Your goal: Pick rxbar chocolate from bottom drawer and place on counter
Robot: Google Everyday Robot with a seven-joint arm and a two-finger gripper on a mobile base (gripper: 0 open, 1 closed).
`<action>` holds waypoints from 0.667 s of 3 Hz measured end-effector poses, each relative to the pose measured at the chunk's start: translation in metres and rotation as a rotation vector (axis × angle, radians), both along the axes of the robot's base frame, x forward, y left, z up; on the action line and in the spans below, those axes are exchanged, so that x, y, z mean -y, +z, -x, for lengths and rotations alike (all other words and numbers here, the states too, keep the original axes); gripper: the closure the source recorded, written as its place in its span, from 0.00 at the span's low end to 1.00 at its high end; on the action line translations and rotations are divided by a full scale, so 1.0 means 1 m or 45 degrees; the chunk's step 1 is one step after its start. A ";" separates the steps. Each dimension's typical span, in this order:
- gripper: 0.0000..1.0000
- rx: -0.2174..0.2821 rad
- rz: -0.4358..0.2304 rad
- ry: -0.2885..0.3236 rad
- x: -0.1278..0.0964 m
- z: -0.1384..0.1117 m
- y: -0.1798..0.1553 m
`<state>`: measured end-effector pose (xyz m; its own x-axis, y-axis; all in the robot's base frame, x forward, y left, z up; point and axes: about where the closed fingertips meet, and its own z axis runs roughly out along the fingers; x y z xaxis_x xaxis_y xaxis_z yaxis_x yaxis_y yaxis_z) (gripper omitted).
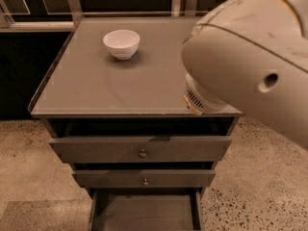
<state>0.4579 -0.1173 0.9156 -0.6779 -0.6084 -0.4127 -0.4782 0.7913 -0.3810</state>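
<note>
The bottom drawer [144,211] is pulled open at the lower edge of the camera view; the part of its floor that shows is bare. No rxbar chocolate is in view. The counter [96,85] is the glossy grey top of the cabinet. My arm's large white link [250,66] fills the right side and covers the counter's right part. The gripper is mostly hidden under the link.
A white bowl [121,43] stands on the counter at the back left. Two wider drawers with round knobs [142,153] sit above the bottom one, slightly open. Speckled floor [29,167] surrounds the cabinet. Dark panels and metal rails [72,4] stand behind.
</note>
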 end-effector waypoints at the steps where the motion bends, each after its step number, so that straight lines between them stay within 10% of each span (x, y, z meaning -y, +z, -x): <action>1: 1.00 0.018 -0.030 0.056 0.002 -0.033 -0.001; 2: 1.00 0.001 -0.151 0.130 0.013 -0.073 -0.038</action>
